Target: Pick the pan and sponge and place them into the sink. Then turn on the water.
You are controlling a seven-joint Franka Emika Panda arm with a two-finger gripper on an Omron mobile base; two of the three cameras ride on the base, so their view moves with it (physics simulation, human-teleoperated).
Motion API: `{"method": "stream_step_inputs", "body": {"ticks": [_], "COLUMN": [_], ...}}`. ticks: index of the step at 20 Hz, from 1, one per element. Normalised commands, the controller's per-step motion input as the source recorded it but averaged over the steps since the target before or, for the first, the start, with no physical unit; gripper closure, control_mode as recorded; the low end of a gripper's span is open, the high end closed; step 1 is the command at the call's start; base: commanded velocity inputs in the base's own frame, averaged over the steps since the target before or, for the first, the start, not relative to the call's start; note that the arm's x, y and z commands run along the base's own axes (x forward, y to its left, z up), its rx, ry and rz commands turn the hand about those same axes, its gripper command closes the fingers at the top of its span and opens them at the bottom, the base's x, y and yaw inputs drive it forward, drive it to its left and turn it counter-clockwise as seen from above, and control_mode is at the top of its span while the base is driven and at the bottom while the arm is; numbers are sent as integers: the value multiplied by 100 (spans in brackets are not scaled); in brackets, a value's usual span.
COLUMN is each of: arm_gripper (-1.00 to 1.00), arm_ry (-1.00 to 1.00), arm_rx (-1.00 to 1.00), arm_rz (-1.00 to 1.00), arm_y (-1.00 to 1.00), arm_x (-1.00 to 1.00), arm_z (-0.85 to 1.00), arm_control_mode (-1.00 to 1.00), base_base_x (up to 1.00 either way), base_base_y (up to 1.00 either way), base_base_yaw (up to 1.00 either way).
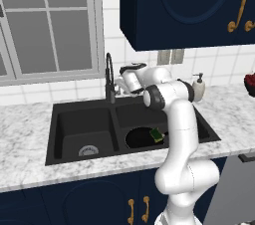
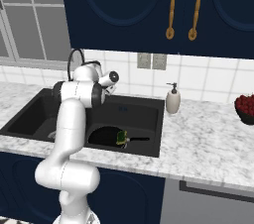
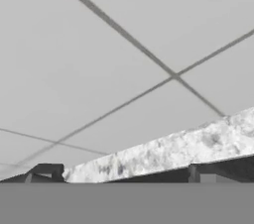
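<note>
Pan [image 1: 142, 137] and sponge [image 1: 157, 134] already lie in the right basin of the black double sink [image 1: 82, 119] as the left base view has it: the pan flat on the basin floor, the green-and-yellow sponge resting inside it near its right side, just left of the white arm. The arm rises from the lower right, bends over the sink, and its hand reaches toward the tall black faucet [image 1: 109, 77] at the back of the sink, with the gripper [image 1: 119, 87] close beside the faucet's base; whether it touches the faucet cannot be told here, and no water shows. A beige soap dispenser [image 1: 198, 88] stands on the marble counter [image 1: 25, 124] to the right of the arm. From the right base view, the pan [image 2: 106, 136] sits in the nearer basin with its handle pointing right, the sponge [image 2: 120, 137] lying on it by the handle end. The faucet [image 2: 74, 62] arches behind the arm's upper joints, the soap dispenser [image 2: 172, 100] stands right of the sink [image 2: 149, 119], and a bowl of red fruit [image 2: 245, 108] sits at the far right. The hand view looks at the white tiled wall [image 3: 124, 44] above a strip of marble counter [image 3: 163, 153]; the two dark fingertips [image 3: 44, 172] stand wide apart at the bottom, spread fully, with nothing between them.
</note>
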Motion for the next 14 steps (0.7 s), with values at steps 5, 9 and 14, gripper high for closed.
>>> {"method": "stream_step_inputs", "body": {"ticks": [5,9,14], "arm_gripper": [100,100,100], "arm_ry": [8,3,3], "arm_rx": [0,9,30], "arm_rz": [0,-1,-3], "arm_y": [0,-15,-53], "arm_x": [17,15,6], "arm_z": [-5,-7,-28], "arm_control_mode": [-100,-100,-100], "base_base_x": [0,0,0], "base_base_y": [0,0,0], "base_base_yaw": [0,0,0]}}
